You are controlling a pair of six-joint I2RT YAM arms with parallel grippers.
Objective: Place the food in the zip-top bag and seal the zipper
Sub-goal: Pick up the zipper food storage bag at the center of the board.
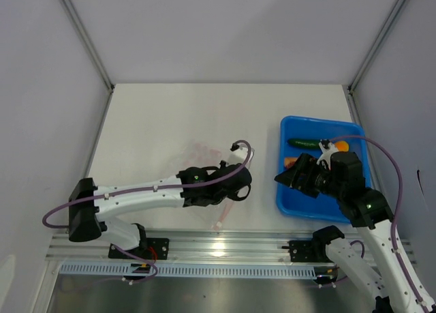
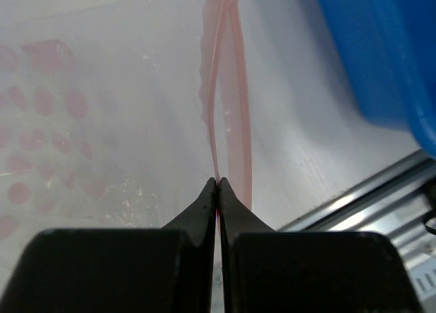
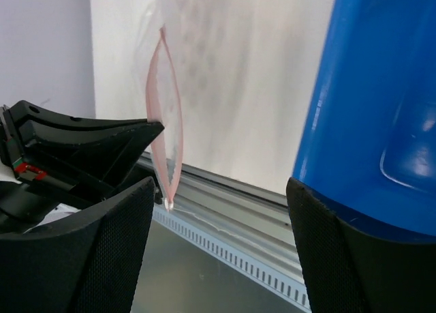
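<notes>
Zip-top bag (image 1: 204, 155): clear, crinkled, dotted pale pink, held up above the white table (image 1: 157, 115) ahead of the left arm, just left of the blue tray (image 1: 291, 205). Shows no food through the plastic.

Zipper (image 2: 230, 115): thin pink strip along the bag's edge nearest the tray. Lips bowed apart into a narrow loop, closing again at the near end, close to the table's metal rail (image 3: 225, 221).

Left gripper (image 2: 216, 185): tips pressed tight together, pinching one lip of the zipper partway along, where the lips are apart.

Right gripper (image 3: 219, 187): fingers spread wide, nothing between them. Held high over the tray's left side, facing the bag's looped mouth, its right finger in front of the tray wall.

Tray contents, all three apart from the bag:
- dark-green cucumber (image 1: 303, 143), lying along the far side
- yellow-orange piece (image 1: 343, 146), just right of the cucumber, partly behind a white wrist part
- red-brown piece (image 1: 291, 161), at the left wall, partly hidden by the right gripper

Small red mark (image 3: 22, 167) on the left arm's black housing: too small to read.
</notes>
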